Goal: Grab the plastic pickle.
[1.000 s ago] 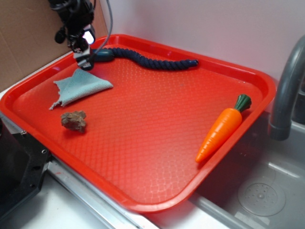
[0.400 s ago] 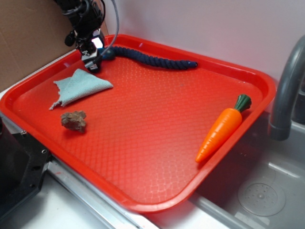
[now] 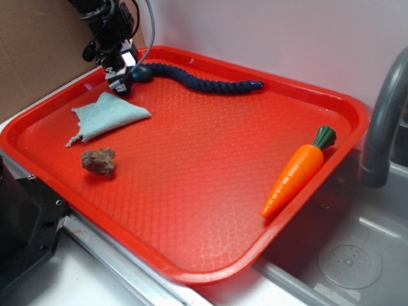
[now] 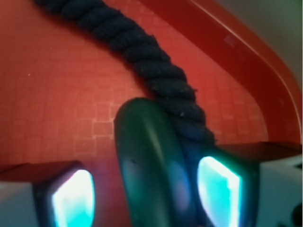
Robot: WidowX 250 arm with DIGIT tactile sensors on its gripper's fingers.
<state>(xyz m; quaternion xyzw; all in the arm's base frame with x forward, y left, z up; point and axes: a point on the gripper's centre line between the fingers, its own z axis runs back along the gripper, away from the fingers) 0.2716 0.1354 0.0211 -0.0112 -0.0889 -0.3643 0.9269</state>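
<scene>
the gripper [image 3: 118, 78] is down at the far left corner of the red tray [image 3: 191, 210], right where the navy rope [image 3: 201, 81] ends. the plastic pickle [image 3: 141, 73] lies there too, a small dark green oblong pressed up against the rope's left end, and it pokes out just to the right of the claw.

from the wrist camera the pickle [image 4: 149, 170] runs straight up the middle between the two lit fingertips [image 4: 73, 198]. the right pad sits against the pickle's side, or so close that i can't see a gap. on the left a strip of red tray floor shows between the pad and the pickle. so the claw is spread wider than the pickle and straddles it, not clamped on it. the rope [image 4: 142, 61] curls off behind the pickle's rounded tip and touches it on the right side, near the tray's raised rim.

elsewhere on the tray, a light blue cloth [image 3: 108, 116] lies just in front of the gripper. a brown lumpy thing [image 3: 99, 160] sits nearer the front edge. the toy carrot [image 3: 299, 170] is well apart, along the right rim beside the grey faucet [image 3: 382, 121] and sink [image 3: 344, 255].
</scene>
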